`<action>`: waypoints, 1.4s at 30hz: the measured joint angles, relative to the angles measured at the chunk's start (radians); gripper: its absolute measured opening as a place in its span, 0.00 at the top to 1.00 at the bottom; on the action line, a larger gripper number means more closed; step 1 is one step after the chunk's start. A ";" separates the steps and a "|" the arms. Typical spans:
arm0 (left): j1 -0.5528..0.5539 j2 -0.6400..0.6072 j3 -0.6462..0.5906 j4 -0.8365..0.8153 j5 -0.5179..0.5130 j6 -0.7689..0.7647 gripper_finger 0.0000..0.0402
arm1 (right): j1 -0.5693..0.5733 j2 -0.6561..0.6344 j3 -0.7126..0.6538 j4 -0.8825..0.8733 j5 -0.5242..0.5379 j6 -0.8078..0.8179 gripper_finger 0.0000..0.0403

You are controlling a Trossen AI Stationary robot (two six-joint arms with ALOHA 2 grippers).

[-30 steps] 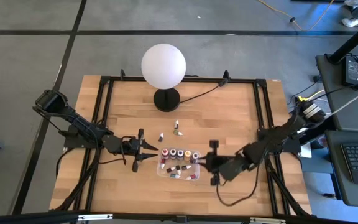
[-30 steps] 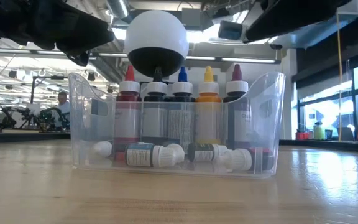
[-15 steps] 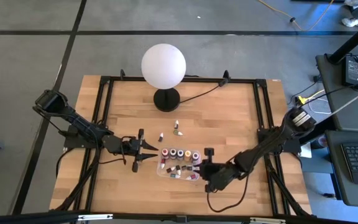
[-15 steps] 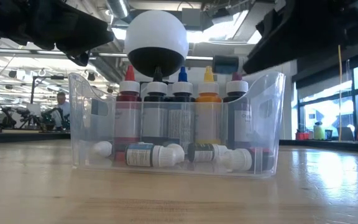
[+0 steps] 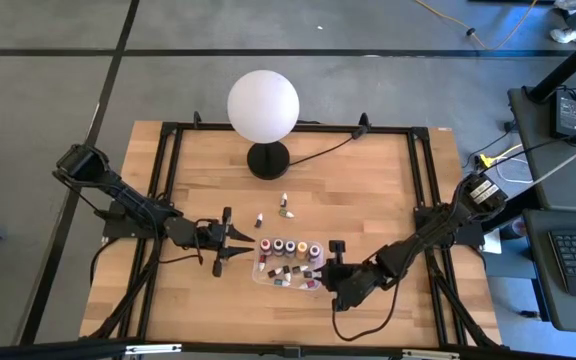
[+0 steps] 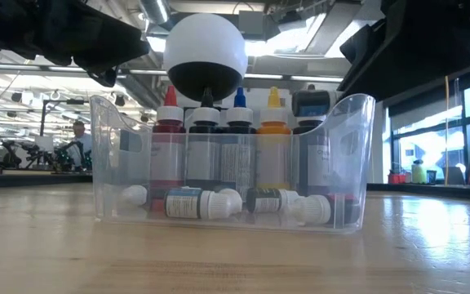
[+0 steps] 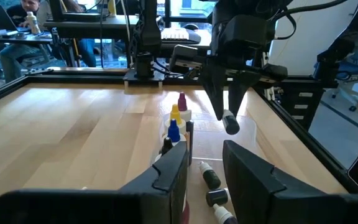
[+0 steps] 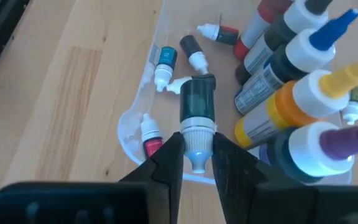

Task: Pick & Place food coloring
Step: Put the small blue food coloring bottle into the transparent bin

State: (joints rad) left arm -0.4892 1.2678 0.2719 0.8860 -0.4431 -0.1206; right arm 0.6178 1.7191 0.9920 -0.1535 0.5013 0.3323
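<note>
The food coloring is spread out: several small bottles lie in the clear tray (image 5: 271,273) in front of a row of taller standing bottles (image 8: 303,93), and three lie on the wood (image 5: 286,208) beyond it. My right gripper (image 8: 196,146) is over the tray's right end, shut on one small dark teal bottle (image 8: 196,102), also seen in the low view (image 6: 312,102). My left gripper (image 7: 204,168) waits open just left of the tray (image 5: 240,240). My right gripper pinches the small teal bottle by its white cap (image 8: 196,132) between the two fingers (image 8: 169,155). The fingers come from above, slanting down from the table's right. The bottle's body points on past the fingertips, lifted clear over the lying bottles at the tray's right end.
A white globe lamp (image 5: 263,108) stands on a black base (image 5: 267,160) at the far middle of the table, its cord running right. Black frame rails (image 5: 420,200) border the wooden top. Bare wood lies on both sides of the tray.
My right gripper has lowered the small bottle over the tray's right end, so the bottle now shows behind the tray's right wall. The left arm has kept still.
</note>
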 joint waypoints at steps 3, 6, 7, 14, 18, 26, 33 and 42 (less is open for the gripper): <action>0.000 0.000 0.000 0.000 0.000 0.000 0.75 | 0.000 0.000 0.000 -0.004 0.001 0.002 0.79; 0.000 0.000 0.000 0.000 0.000 0.000 0.75 | 0.000 0.000 0.000 -0.004 0.001 0.002 0.79; 0.000 0.000 0.000 0.000 0.000 0.000 0.75 | 0.000 0.000 0.000 -0.005 0.001 0.002 0.79; 0.000 0.000 0.000 0.000 0.000 0.000 0.76 | -0.020 0.001 0.044 -0.052 -0.062 -0.054 0.79; 0.000 0.000 0.000 0.000 0.000 -0.017 0.75 | -0.040 0.002 0.158 -0.206 -0.085 -0.129 0.79; 0.000 0.000 0.000 -0.001 0.000 -0.023 0.75 | -0.037 0.073 0.433 -0.557 -0.039 -0.378 0.81; 0.000 0.000 0.000 -0.006 0.000 -0.023 0.75 | -0.031 0.272 0.694 -0.779 0.028 -0.659 0.82; 0.000 0.000 0.000 -0.011 0.002 -0.023 0.76 | -0.026 0.463 0.880 -0.877 0.029 -0.727 0.80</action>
State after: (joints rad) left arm -0.4892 1.2678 0.2718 0.8753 -0.4412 -0.1440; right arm 0.5922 2.1817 1.8725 -1.0304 0.5304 -0.3952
